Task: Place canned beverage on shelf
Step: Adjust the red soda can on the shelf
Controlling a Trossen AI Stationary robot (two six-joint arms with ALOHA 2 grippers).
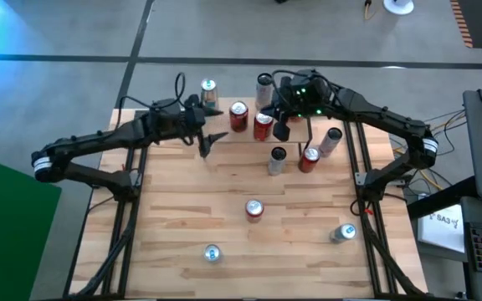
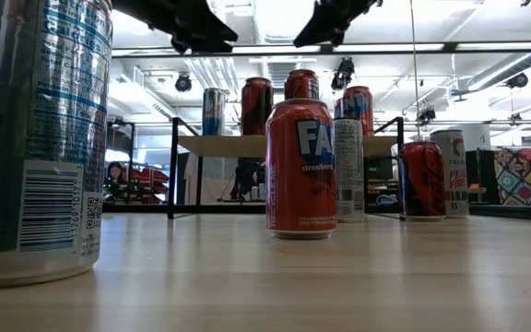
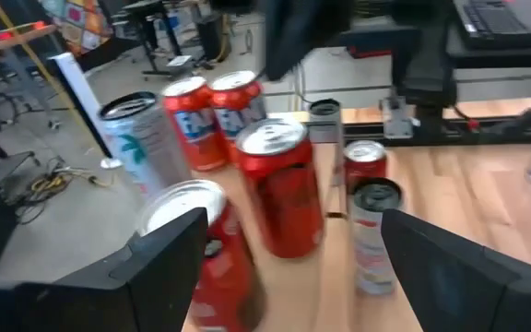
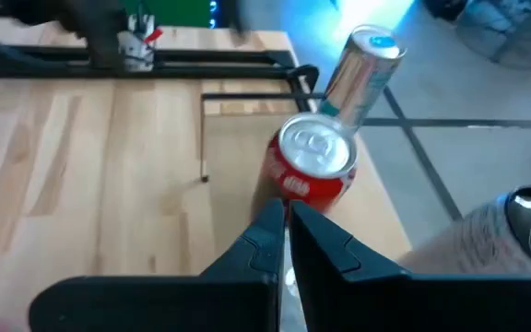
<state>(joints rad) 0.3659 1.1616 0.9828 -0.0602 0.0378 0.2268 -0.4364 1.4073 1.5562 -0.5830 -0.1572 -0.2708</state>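
- The shelf [image 2: 289, 145] stands at the table's far edge, its plank top on thin black legs.
- On the shelf stand several cans: a slim silver-blue can [image 1: 208, 90] at the left end, two red cans [image 1: 238, 115] side by side near the middle, a grey can [image 1: 264, 86] behind them.
- Left gripper [image 1: 210, 140] hovers just in front of the shelf's left part, jaws wide and empty.
- Right gripper [image 4: 286, 242] is over the shelf's right part, fingers pressed together, holding nothing.
- In front of the shelf, on the table [image 1: 182, 217], stand a slim grey can [image 1: 277, 159] and a red can [image 1: 310, 159]; a silver can [image 1: 332, 140] stands just beside them.
- Farther forward, well apart: a red Fanta can [image 1: 253, 210] mid-table, a blue-topped can [image 1: 212, 254] near the front edge, another can [image 1: 342, 233] standing toward the right.
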